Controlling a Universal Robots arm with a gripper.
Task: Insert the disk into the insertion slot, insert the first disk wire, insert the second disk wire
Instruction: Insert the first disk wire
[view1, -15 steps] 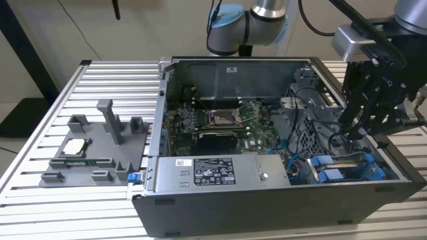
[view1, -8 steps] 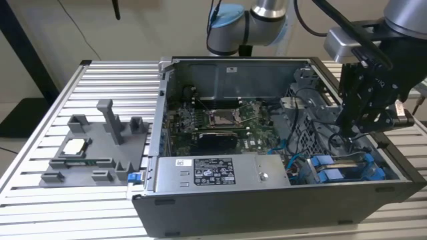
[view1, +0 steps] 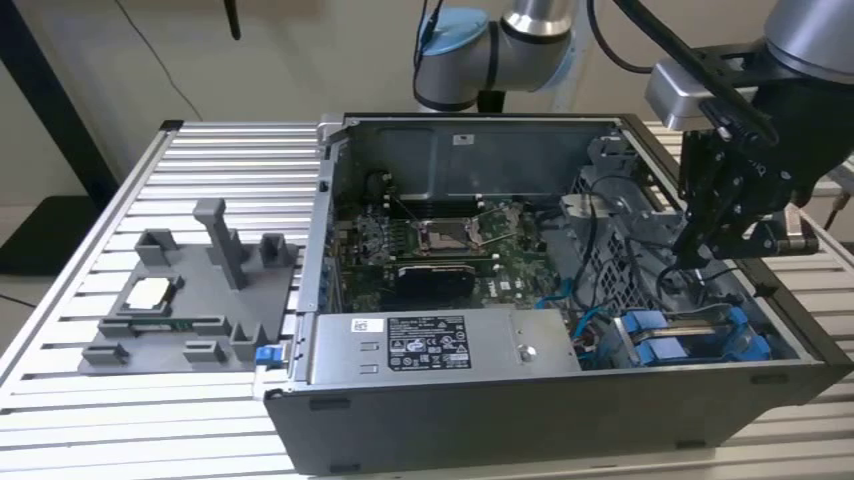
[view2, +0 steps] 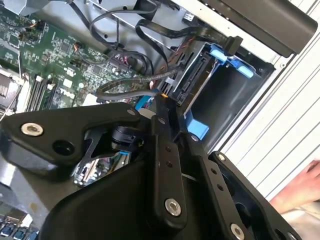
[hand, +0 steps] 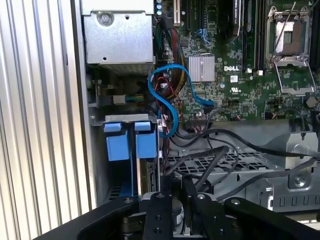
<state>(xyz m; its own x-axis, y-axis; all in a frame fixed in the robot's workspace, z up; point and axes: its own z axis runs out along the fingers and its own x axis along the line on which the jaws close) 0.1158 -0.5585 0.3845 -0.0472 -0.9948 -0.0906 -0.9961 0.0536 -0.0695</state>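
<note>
Pinched almost shut, my claw (view2: 162, 100) gripped the wire (view2: 125, 86) by its plug, seemingly to aim it at the disk (hand: 145, 146) just beyond, seated on edge in the slot (hand: 127, 119) below me

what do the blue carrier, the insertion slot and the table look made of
Blue carrier: likely moulded plastic, given its uniform bright colour and soft satin sheen.
Insertion slot: appears to be bare sheet metal, dull grey with a thin folded edge.
Table: probably aluminium, with pale silvery ribbed slats.
</note>
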